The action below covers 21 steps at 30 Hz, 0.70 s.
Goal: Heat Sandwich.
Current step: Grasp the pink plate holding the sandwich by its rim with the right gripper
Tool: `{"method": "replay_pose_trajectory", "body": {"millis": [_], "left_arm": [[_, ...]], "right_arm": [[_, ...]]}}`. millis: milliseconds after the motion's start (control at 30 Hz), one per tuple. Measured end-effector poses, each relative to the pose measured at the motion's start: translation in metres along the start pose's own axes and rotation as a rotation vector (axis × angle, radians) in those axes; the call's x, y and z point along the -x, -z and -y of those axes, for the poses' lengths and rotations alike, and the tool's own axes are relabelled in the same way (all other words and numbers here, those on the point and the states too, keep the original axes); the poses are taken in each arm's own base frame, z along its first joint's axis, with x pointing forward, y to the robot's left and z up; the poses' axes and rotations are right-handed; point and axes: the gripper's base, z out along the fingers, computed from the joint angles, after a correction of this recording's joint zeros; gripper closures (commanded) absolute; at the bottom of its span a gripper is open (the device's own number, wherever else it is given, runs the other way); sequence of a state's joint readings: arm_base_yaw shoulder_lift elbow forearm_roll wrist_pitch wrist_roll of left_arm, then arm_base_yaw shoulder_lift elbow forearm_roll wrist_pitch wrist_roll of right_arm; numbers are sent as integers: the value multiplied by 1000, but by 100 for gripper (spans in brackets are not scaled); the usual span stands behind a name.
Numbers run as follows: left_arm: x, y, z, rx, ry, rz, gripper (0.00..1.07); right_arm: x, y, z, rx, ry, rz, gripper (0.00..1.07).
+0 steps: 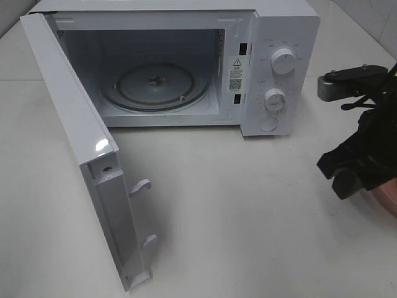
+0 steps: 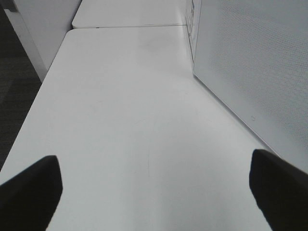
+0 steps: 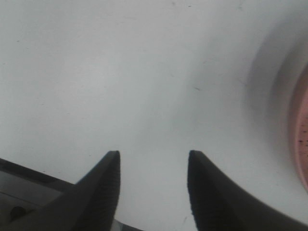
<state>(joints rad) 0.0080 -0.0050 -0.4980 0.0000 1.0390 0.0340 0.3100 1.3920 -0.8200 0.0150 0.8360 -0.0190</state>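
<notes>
Microwave (image 1: pixel 186 62) is sitting at 12 o'clock on the white table (image 1: pixel 248 217), with its cavity facing 6 o'clock. Its door (image 1: pixel 80 143) is standing wide open, hinged on the 9 o'clock side and reaching out toward 7 o'clock. Two latch hooks (image 1: pixel 141 185) are sticking out of the door's free edge. A glass turntable (image 1: pixel 155 87) is lying flat on the cavity floor. The controls are sitting at 3 o'clock of the cavity: an upper knob (image 1: pixel 284 63), a lower knob (image 1: pixel 275 99) beneath it, and a round button (image 1: pixel 268 123) lowest.

At 3 o'clock in the high view, the right claw (image 3: pixel 153 156) is hanging low over the table. Its fingers are standing partly apart, with bare tabletop showing between them, and it is gripping nothing. A pink plate (image 3: pixel 301 130) is lying just beside it, at 4 o'clock in the high view, mostly cut off by the frame edge.

The left claw (image 2: pixel 154 168) is showing only in its own wrist view. Its fingers are spreading as wide as the picture, with table beneath, and it is holding nothing. The microwave door's dotted outer face (image 2: pixel 255 62) is standing near it.

No view is showing the sandwich, so I cannot tell where it is lying.
</notes>
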Motion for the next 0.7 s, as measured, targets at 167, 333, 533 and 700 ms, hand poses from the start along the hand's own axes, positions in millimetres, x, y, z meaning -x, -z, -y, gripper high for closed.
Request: {"method": "replay_pose_trajectory", "body": {"millis": [167,333,533,700], "left_arm": [[0,0,0,0,0,0,1],[0,0,0,0,0,0,1],[0,0,0,0,0,0,1],[0,0,0,0,0,0,1]], "right_arm": [[6,8,18,-49,3,23,20],[10,15,34,-77,-38,48,18],[9,12,55,-108,-102,31,19],[17,-1,67,-112,-131,1,20]]}}
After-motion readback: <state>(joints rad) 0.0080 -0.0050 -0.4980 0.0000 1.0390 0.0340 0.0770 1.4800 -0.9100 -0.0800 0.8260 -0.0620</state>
